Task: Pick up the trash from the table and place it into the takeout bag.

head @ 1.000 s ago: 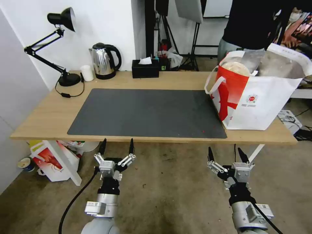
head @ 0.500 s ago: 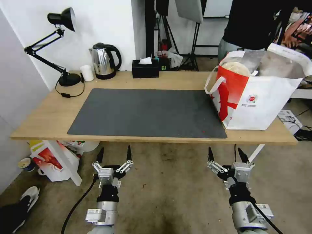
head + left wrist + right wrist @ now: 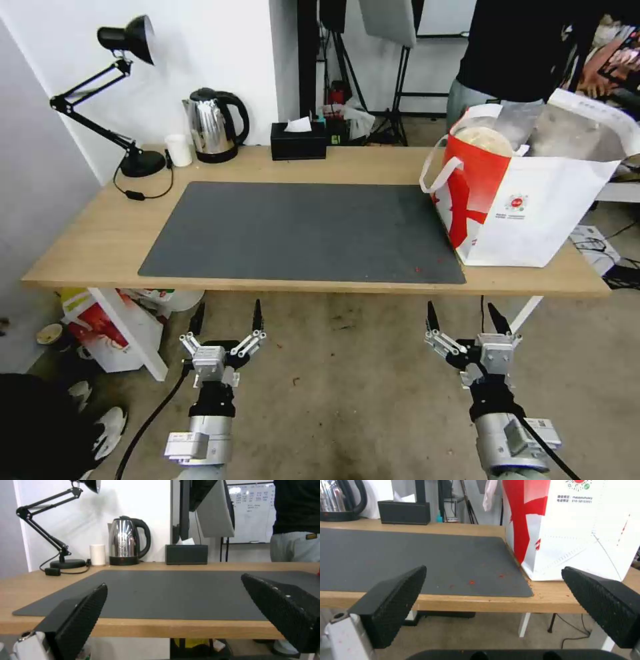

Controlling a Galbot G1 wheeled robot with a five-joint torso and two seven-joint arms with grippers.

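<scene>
The bag (image 3: 527,200) is set at the table's (image 3: 80,247) 3 o'clock end, the kettle (image 3: 215,125) at 11 o'clock, the mat (image 3: 300,230) between.

A black articulated desk lamp (image 3: 120,87) stands at the far left corner, its round base (image 3: 142,163) trailing a black cord with an inline switch (image 3: 135,195). Just beside the base sits a small white cup (image 3: 178,149), and next to that a stainless steel electric kettle (image 3: 215,125) with a black handle. Further along the back edge is a black tissue box (image 3: 298,141) with a white tissue poking up. Underneath on the floor, a smaller red-and-white bag (image 3: 100,327) leans near a white shoe (image 3: 107,427)
</scene>
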